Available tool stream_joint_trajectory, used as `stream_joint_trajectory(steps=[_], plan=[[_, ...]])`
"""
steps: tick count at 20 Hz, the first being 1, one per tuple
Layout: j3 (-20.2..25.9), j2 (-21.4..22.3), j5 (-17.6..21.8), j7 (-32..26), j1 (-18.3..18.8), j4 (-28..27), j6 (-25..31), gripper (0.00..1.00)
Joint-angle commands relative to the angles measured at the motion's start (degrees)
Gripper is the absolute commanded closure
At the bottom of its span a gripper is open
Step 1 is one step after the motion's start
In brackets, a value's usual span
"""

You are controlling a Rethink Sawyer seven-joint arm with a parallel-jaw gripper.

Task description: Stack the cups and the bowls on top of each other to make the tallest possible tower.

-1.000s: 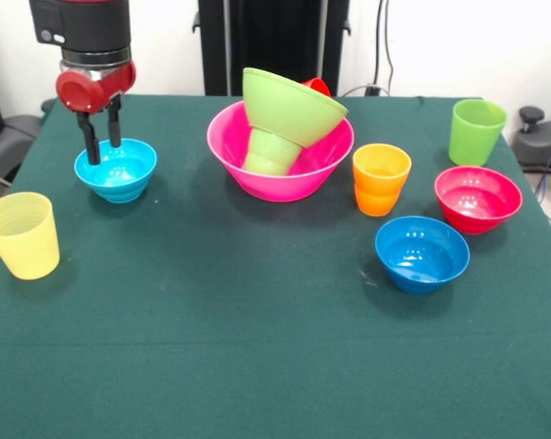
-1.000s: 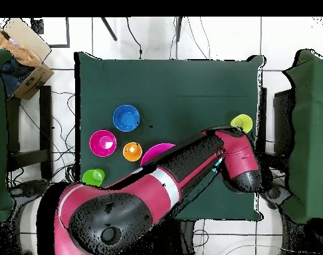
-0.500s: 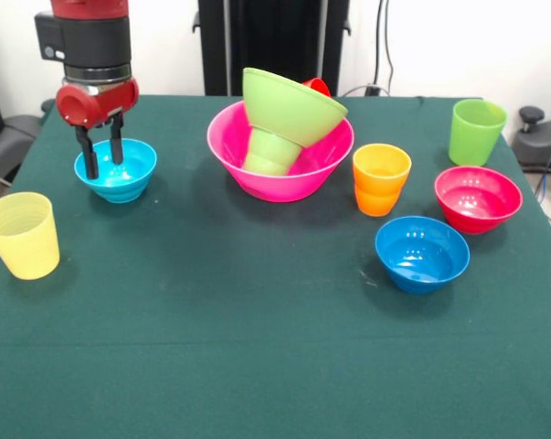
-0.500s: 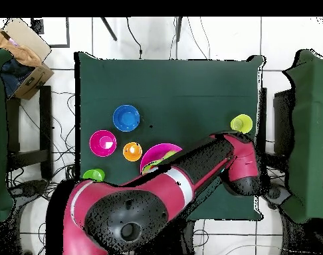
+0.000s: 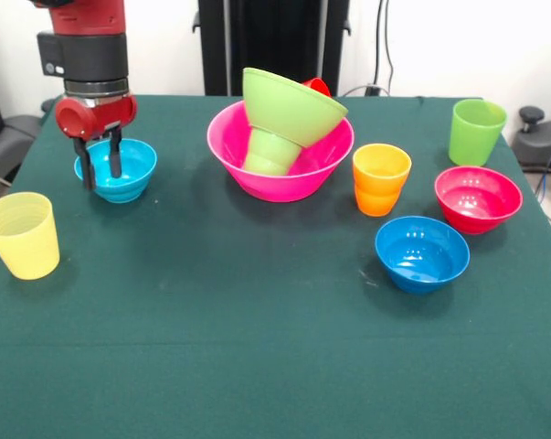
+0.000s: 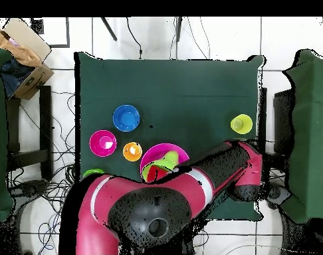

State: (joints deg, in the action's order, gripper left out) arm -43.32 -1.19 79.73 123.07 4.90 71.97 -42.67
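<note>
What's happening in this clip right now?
The Sawyer arm has its hand lowered at the light blue bowl, fingers open astride its rim at the front view's left, not yet closed on it. The tower in the pink bowl has tipped: the lime green bowl leans on the small green cup, a red cup behind. The other cups and bowls sit loose on the table.

Front view: low, close, across the tabletop point(image 5: 257, 366) facing the robot. Overhead view: high, straight down, base at bottom. Both share the green tabletop point(image 6: 191, 93) and its dishes.
</note>
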Motion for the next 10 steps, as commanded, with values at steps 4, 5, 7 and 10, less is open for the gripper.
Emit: stream_joint_trajectory(steps=[4,5,7,10], plan=[[11.8,-4.6,-11.2,-26.2,2.8,2.3,2.2,0.0],[11.6,-4.8,-11.5,-26.3,2.8,2.2,2.0,0.0],[11.5,-5.2,-12.2,-26.5,2.9,2.2,1.5,0.0],[11.3,-5.8,-14.0,-27.4,3.0,2.3,1.1,0.0]])
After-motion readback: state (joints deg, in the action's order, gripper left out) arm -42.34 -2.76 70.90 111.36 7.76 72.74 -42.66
